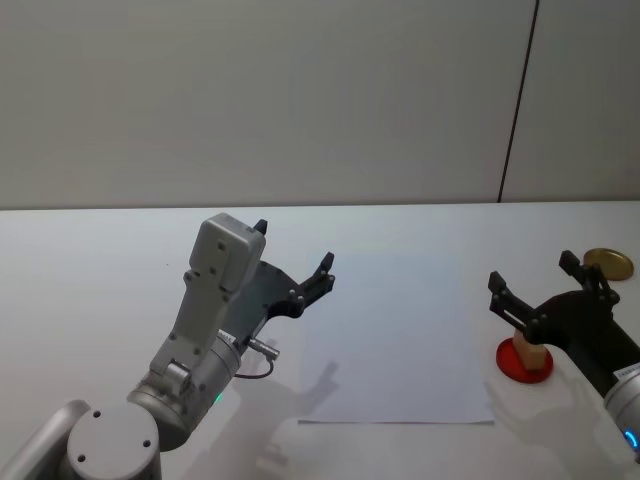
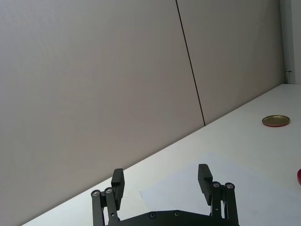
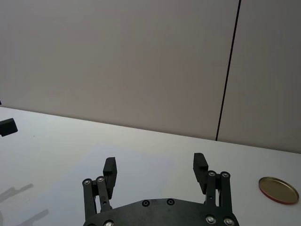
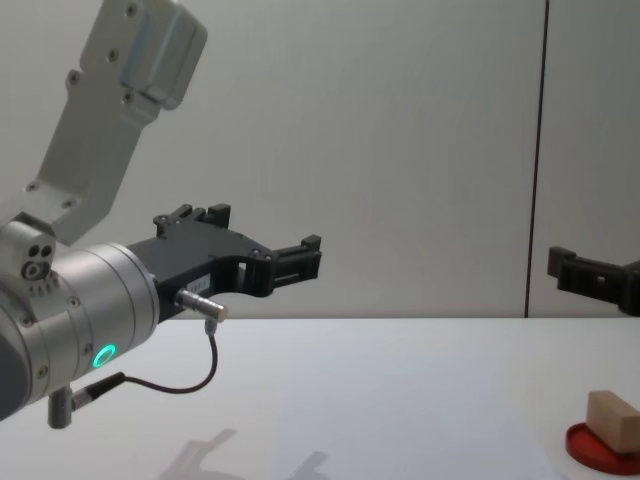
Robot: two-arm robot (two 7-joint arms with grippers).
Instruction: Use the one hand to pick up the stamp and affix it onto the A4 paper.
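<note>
The stamp, a small tan wooden block, rests on a flat round red ink pad at the right of the table; from the chest I see the stamp on the pad too. My right gripper hovers open above it, well clear of it, with nothing between its fingers. The A4 paper lies flat in the middle of the table. My left gripper is raised above the paper's left edge, open and empty, its fingers pointing toward the far wall.
A round gold lid lies on the table behind the right gripper, and is also seen as the gold lid. The white table ends at a grey wall with a dark vertical seam.
</note>
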